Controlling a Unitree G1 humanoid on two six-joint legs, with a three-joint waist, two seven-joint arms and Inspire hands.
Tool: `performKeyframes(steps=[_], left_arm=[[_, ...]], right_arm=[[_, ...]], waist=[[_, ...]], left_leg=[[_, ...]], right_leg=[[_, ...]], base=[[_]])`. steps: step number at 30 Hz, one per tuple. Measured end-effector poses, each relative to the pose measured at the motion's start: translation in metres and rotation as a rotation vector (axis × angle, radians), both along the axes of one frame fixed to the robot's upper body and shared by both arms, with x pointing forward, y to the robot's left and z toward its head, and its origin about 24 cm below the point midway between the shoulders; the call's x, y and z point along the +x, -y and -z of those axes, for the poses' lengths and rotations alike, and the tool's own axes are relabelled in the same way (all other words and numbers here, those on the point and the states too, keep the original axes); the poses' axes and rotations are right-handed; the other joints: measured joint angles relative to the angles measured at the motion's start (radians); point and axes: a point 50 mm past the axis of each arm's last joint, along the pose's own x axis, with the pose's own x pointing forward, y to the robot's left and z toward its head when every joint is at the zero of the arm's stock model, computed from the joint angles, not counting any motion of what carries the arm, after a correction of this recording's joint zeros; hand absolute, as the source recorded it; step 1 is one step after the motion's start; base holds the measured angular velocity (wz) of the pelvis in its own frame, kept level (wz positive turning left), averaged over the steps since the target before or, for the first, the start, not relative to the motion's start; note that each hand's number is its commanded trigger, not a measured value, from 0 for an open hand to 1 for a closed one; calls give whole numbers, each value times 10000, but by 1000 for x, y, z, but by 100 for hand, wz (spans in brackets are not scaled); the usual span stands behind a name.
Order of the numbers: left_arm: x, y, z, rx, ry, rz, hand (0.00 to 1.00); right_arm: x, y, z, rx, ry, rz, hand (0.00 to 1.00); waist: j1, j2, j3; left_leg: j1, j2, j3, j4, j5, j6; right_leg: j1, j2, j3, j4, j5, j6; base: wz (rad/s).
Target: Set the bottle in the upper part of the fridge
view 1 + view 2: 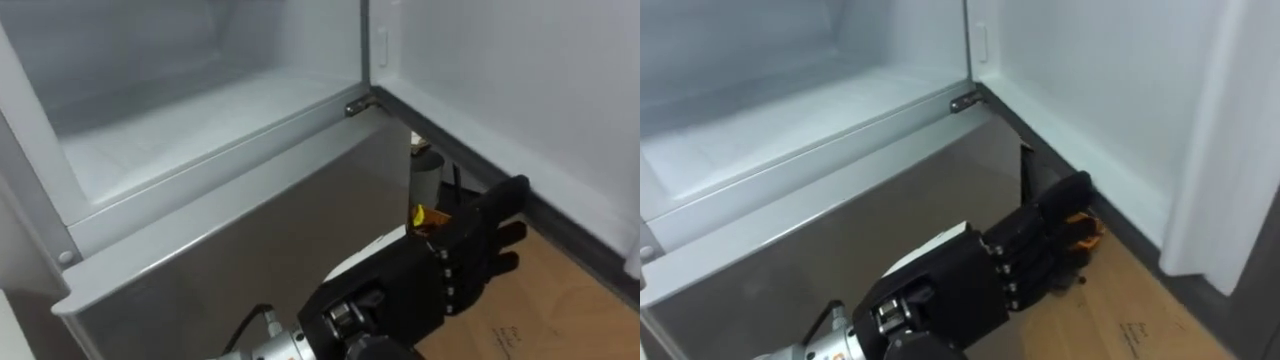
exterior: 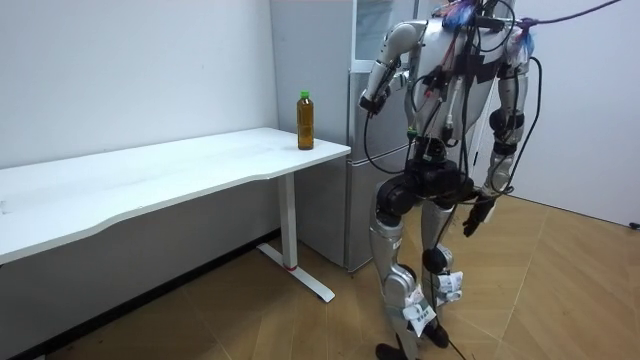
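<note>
The bottle (image 2: pixel 305 120), amber with a green cap, stands upright near the end of the white table (image 2: pixel 150 180), about an arm's length from me. I stand facing the fridge (image 2: pixel 352 150). Its upper compartment (image 1: pixel 200 130) is open, with a white interior and nothing on its floor. My left hand (image 1: pixel 455 265) is held out in front of the grey lower door (image 1: pixel 250 250), dark fingers straight and holding nothing. My right hand (image 2: pixel 475 215) hangs by my hip.
The open upper door (image 1: pixel 520 90) stands at my right, its white inner side facing me. A small grey container (image 1: pixel 428 175) and a yellow item (image 1: pixel 420 213) sit on the floor beside the fridge. Wooden floor (image 1: pixel 560 300) lies below the door.
</note>
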Motion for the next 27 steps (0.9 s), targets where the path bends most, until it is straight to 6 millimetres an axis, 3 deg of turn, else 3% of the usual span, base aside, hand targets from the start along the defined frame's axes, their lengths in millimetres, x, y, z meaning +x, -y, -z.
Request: performKeyframes(steps=[7,10,22,27], left_arm=[[6,2,0,73,-55,-44,0],[6,2,0,89,-38,-76,0],[5,-3,7,542,-118,-239,0],[5,-4,8,538,-169,-371,0]], right_arm=[[-6,-1,1,71,-229,48,0],[-5,-2,1,130,-229,57,0],[17,-4,0,-53,212,-15,0],[18,-9,1,-8,359,-83,0]], waist=[[-94,7,16],[-63,2,19],[924,-96,62],[1369,-346,73]], left_leg=[[-23,120,190,-10,0,-7],[-181,94,38,-10,-2,-10],[-669,-64,-1690,-88,77,-117],[-701,-191,-2529,-75,182,-81]], right_leg=[[15,54,-2,5,32,-49],[-34,9,-339,-12,33,-54],[61,-332,-1979,-151,-3,-66],[426,-535,-2852,-208,-100,-55]], base=[[-3],[26],[40],[50]])
